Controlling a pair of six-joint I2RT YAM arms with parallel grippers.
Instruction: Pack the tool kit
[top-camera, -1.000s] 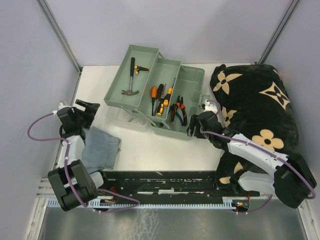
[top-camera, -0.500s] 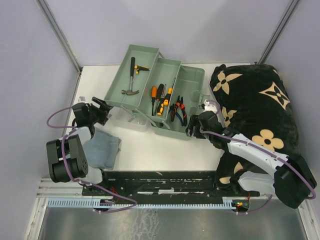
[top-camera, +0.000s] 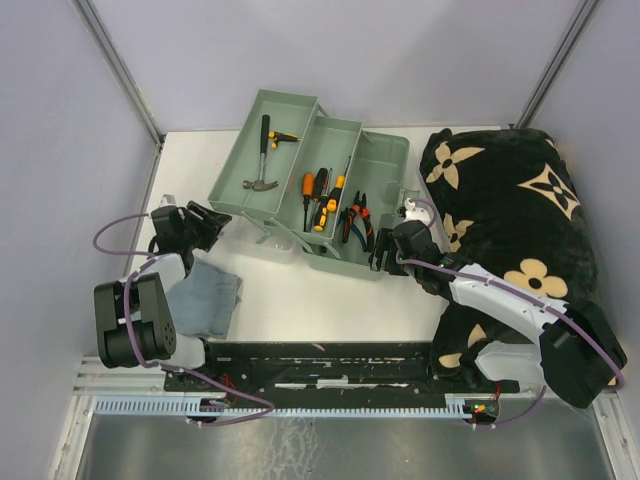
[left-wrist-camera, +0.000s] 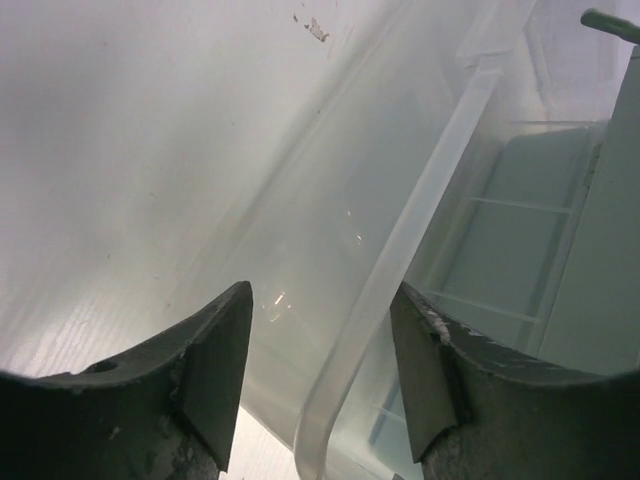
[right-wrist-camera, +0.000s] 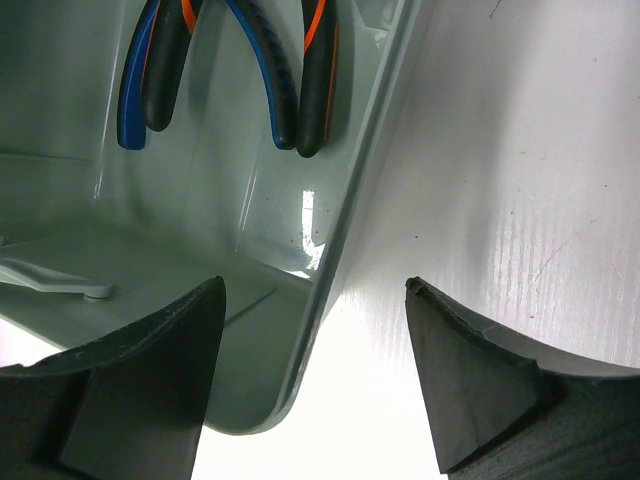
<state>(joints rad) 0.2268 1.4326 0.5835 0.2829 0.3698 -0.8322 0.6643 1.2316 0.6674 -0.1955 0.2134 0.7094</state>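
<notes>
Toolbox (top-camera: 385, 165) sits open on the table (top-camera: 330, 300), trays spread; left tool (left-wrist-camera: 318, 330) gapes astride the translucent lid (left-wrist-camera: 400, 250) rim; right tool (right-wrist-camera: 313, 300) gapes astride the box's right wall, below the pliers (right-wrist-camera: 300, 80); advice: seat both rims deep, pinch firmly, fold together.

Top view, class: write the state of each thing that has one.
toolbox, open, trays spread out
lid, swung open
hammer, lying in left tray
screwdrivers, lying in middle tray
pliers, lying in right compartment
cloth, folded
blanket, bunched up
left tool, open around lid rim
right tool, open around toolbox wall
</notes>
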